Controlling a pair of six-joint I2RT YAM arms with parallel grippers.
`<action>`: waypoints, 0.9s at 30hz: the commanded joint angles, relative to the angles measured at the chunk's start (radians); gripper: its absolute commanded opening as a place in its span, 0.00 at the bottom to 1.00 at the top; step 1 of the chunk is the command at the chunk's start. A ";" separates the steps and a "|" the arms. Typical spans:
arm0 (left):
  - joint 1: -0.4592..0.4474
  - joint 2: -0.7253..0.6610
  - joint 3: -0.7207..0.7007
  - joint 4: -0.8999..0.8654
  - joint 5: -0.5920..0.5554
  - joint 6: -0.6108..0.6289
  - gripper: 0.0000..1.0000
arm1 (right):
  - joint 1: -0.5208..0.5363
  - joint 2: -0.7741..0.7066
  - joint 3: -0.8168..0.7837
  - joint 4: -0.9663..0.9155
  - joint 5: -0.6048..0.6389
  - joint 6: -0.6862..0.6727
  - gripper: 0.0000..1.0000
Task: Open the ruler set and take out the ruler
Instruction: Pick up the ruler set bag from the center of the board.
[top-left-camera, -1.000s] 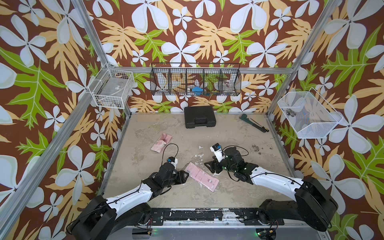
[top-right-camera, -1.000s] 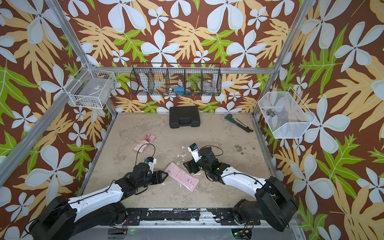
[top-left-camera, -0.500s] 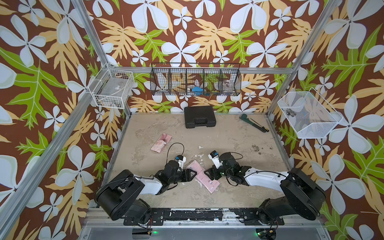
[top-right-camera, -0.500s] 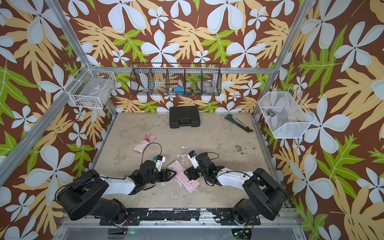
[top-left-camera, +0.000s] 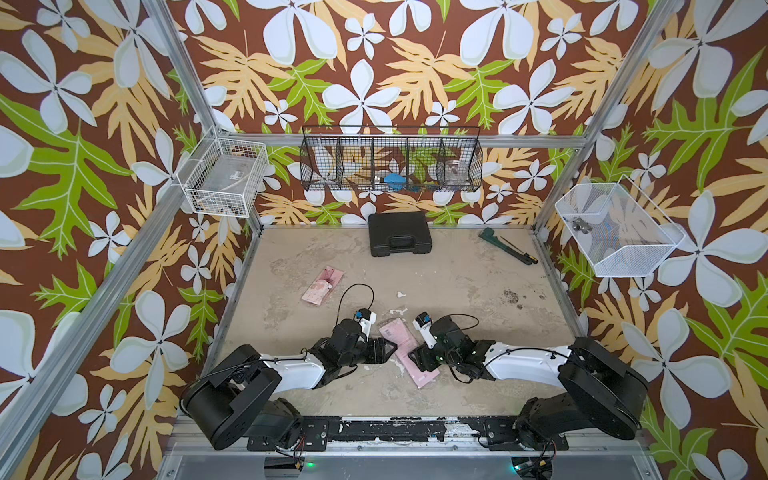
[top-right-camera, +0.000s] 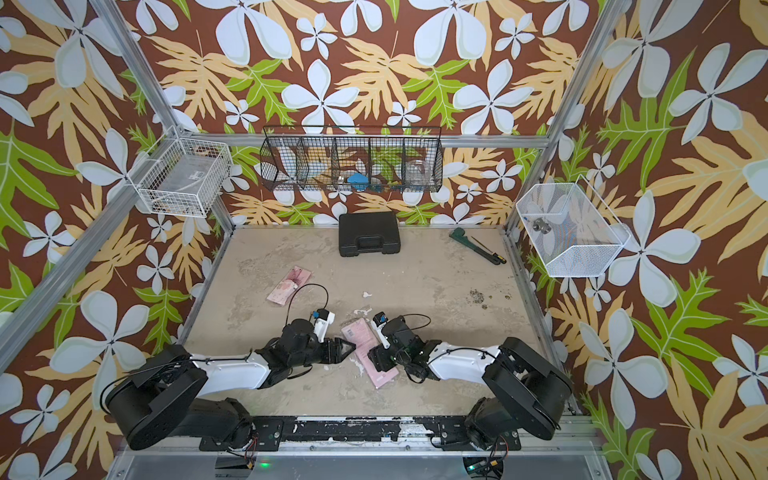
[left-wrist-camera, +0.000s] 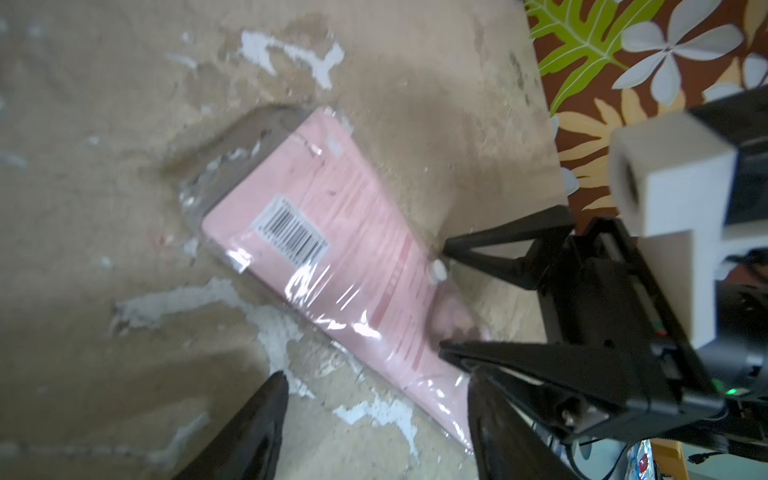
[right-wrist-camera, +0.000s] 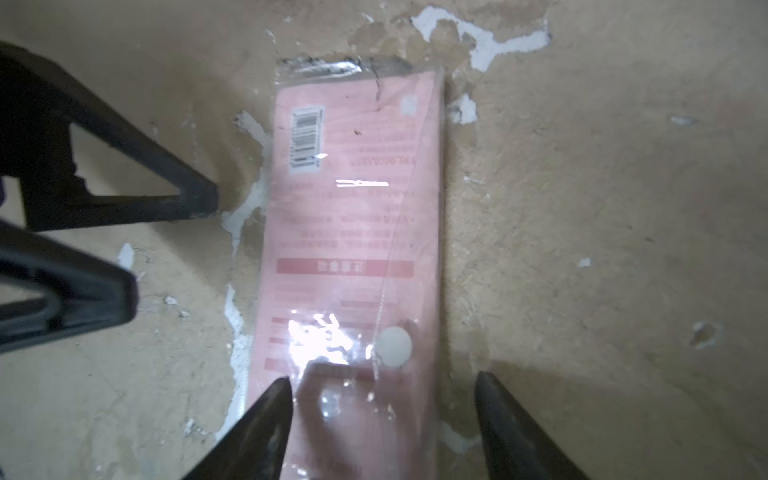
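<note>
- The table (top-left-camera: 457, 282) is a worn tan surface with patches of white showing through.
- A closed black case (top-left-camera: 399, 239) sits at the far edge, well apart from both arms.
- The ruler set (top-left-camera: 401, 338) (right-wrist-camera: 353, 228), a long pink card sealed in clear plastic, lies flat near the front of the table between the 2 grippers, barcode side up.
- The left gripper (top-left-camera: 384, 351) (right-wrist-camera: 170, 249) is low over the table with its jaws spread and nothing in them, the tips just beside one long edge of the pack.
- The right gripper (top-left-camera: 417, 359) (right-wrist-camera: 382, 378) has its jaws wide apart astride the pack's near end without clamping it.
- A smaller pink packet (top-left-camera: 322, 286) lies farther back on the left.
- A white round stud (right-wrist-camera: 392, 347) sits on the pack just ahead of the right gripper's tips.
</note>
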 joint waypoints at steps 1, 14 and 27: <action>-0.005 0.053 0.022 -0.061 0.009 0.012 0.69 | 0.004 0.036 0.002 -0.043 0.126 0.034 0.71; -0.005 0.108 0.046 -0.029 -0.025 0.011 0.68 | 0.000 0.037 0.001 -0.021 0.137 0.030 0.06; -0.005 0.116 0.085 0.007 0.010 0.028 0.70 | -0.143 -0.061 -0.029 0.102 -0.166 0.090 0.00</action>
